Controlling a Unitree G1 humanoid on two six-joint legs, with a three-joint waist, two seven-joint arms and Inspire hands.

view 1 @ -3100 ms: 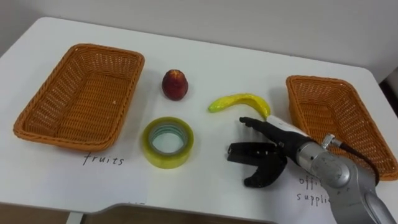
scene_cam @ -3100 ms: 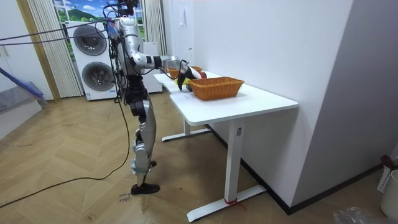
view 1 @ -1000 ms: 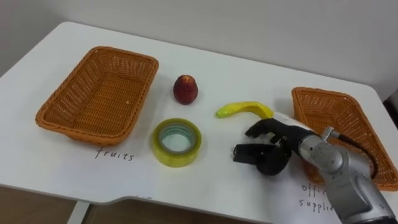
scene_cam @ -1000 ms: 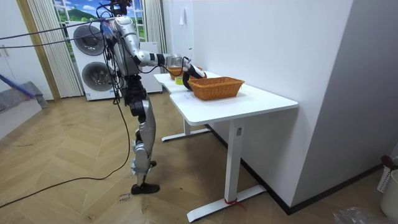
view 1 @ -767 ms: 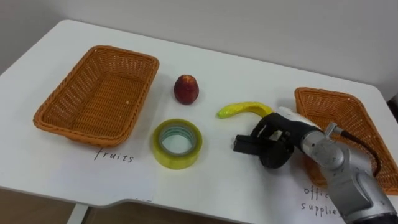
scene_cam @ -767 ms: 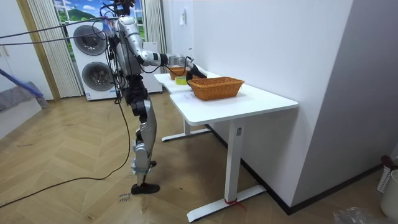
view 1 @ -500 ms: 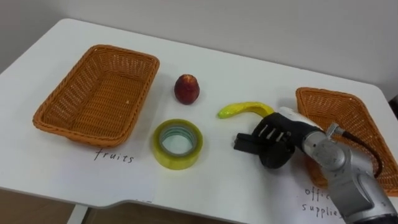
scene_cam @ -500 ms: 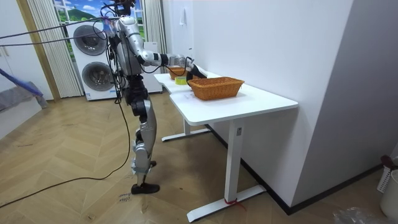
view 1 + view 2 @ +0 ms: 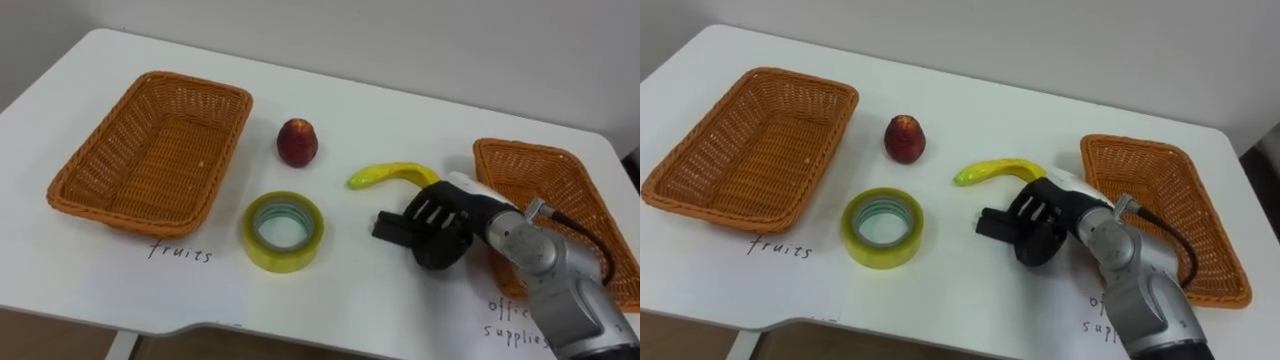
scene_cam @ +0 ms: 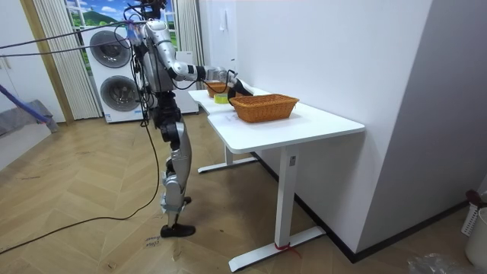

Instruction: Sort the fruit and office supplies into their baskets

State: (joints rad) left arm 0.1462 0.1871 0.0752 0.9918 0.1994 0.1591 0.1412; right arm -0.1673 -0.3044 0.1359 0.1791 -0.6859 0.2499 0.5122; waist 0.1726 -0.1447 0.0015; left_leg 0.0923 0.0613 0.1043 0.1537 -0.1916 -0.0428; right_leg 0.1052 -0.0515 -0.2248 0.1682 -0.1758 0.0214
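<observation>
Black block [image 9: 387, 228], likely an office supply, lay toward the desk's [image 9: 400, 110] front-right, just beside the banana [image 9: 390, 174] | right hand [image 9: 447, 228] curled round it | judged stiff, light, smooth; best gripped across its middle | eye views showed the clasp; room view showed the robot standing at the desk's long edge

Between left basket [image 9: 150, 150] and right basket [image 9: 548, 190] lie round fruit [image 9: 298, 142], tape roll [image 9: 285, 230], banana [image 9: 390, 176].
</observation>
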